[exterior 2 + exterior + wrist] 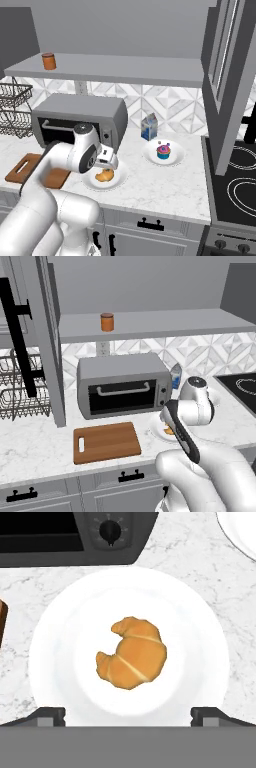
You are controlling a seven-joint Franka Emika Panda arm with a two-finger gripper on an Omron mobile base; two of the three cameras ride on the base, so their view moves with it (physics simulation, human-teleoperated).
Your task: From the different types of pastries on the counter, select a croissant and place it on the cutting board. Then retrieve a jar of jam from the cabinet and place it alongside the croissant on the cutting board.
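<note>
Croissant: the croissant (pixel 132 653) lies in the middle of a round white plate (pixel 55 637) on the bench (pixel 165 187). Nothing holds it yet.
My claw: my claw (pixel 128 714) hangs above this plate, pointing down at the pastry. The two tips stand far apart, one at each side, and between them there is nothing.
Cutting board: the cutting board (pixel 107 442) is bare, to the left of the plate and in front of the toaster oven (pixel 125 385).
Jar of jam: the jar of jam (pixel 107 322) stands on the grey shelf of the cabinet (pixel 150 323), well above the oven. The tall door (pixel 47 341) is open.
Progress: I judge that no step is finished. I must first grasp the croissant and carry it to the board, then fetch the jar.
Other pastry: the cupcake (pixel 163 150) sits on a second plate further right, near a blue-and-white carton (pixel 149 126).
Bench and room: white marble with grey veins, grey drawers with black handles below, a patterned tile wall behind, a wire rack (pixel 20 388) at the far left, a black cooktop (pixel 240 182) at the right.
</note>
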